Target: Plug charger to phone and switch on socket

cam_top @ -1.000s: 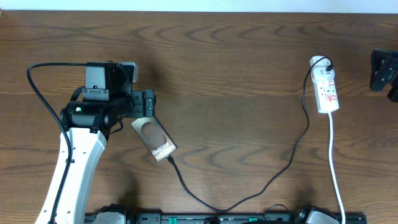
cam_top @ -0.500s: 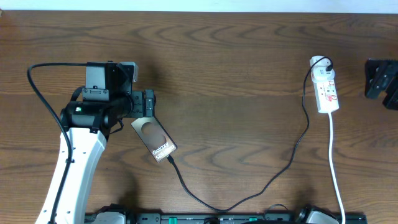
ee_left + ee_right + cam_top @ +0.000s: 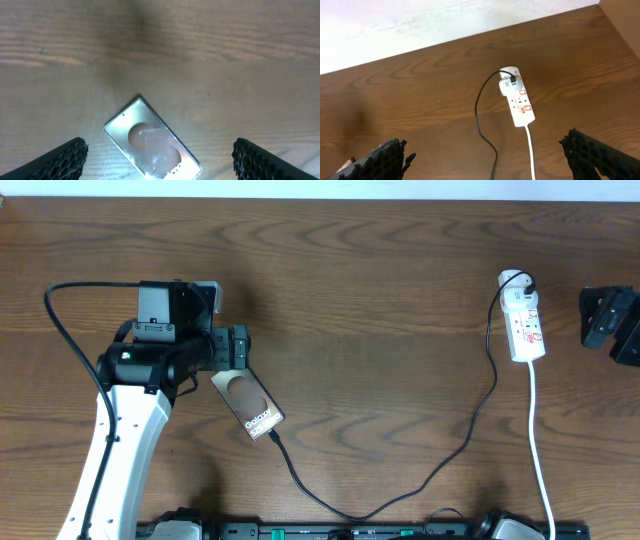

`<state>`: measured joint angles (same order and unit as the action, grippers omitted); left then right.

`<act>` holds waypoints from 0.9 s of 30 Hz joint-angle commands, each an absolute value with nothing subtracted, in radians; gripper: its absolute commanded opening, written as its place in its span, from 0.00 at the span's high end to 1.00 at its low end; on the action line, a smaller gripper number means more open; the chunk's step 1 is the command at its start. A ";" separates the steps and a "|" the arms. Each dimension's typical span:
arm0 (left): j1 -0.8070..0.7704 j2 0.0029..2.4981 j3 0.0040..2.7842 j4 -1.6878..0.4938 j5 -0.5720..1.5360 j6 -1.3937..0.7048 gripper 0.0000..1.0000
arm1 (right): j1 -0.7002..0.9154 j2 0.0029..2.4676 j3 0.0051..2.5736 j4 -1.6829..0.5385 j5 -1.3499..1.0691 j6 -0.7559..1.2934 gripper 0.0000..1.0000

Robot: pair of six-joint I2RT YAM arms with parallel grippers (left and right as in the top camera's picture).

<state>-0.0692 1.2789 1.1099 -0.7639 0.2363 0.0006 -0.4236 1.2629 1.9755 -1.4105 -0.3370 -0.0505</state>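
The phone (image 3: pixel 249 404) lies flat and slanted on the table, "Galaxy" lettering at its lower right end; it also shows in the left wrist view (image 3: pixel 152 142). The thin black charger cable (image 3: pixel 440 465) runs from the phone's lower end, curves along the front and rises to a black plug in the white socket strip (image 3: pixel 525 327). The strip also shows in the right wrist view (image 3: pixel 520 102). My left gripper (image 3: pixel 159 161) is open, hovering over the phone's upper end. My right gripper (image 3: pixel 485 160) is open, at the table's right edge, right of the strip.
The strip's white cord (image 3: pixel 540 450) runs down to the front edge. A black bar (image 3: pixel 350 531) lies along the front edge. The left arm's black cable (image 3: pixel 70 330) loops at the far left. A pale wall (image 3: pixel 420 20) borders the table's far side.
My right gripper has moved left, a little closer to the socket strip. The left arm, phone and cable have not moved.
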 commanded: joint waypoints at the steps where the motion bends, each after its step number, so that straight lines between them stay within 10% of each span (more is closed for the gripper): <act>1: -0.072 1.255 1.115 -0.798 0.214 0.012 0.07 | -0.423 1.262 1.977 -1.412 -0.342 -0.038 0.01; 27: -0.033 0.427 0.353 0.157 0.194 0.051 0.07 | -0.423 1.262 1.977 -1.412 -0.342 -0.038 0.01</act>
<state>-0.0391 0.4828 0.4168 0.1257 0.2031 0.0078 -0.4240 1.2629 1.9747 -1.4109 -0.3370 -0.0505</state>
